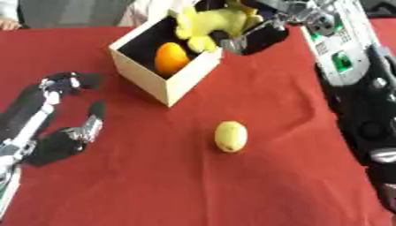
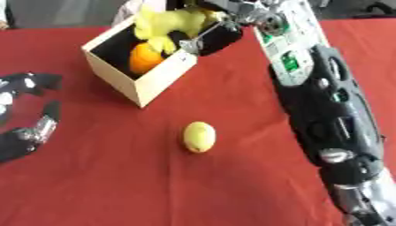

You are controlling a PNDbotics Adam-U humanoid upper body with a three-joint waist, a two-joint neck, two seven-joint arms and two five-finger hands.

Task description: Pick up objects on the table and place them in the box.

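My right hand (image 1: pixel 251 37) over the box (image 1: pixel 185 81), fingers curled on yellow plush toy (image 1: pixel 213 22).
Orange (image 1: pixel 172 58) inside box; tennis ball (image 1: pixel 230 136) on red table (image 1: pixel 193 185) in front of box; left hand (image 1: pixel 58 119) hovers left of box, fingers relaxed apart.

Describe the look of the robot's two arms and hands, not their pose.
The right arm is bulky, with glossy black shells, and a silver-grey forearm panel carrying small green markings. The right hand is black with silver joints. The left hand has black fingers with silver metal segments, on a forearm mixing black and white parts.
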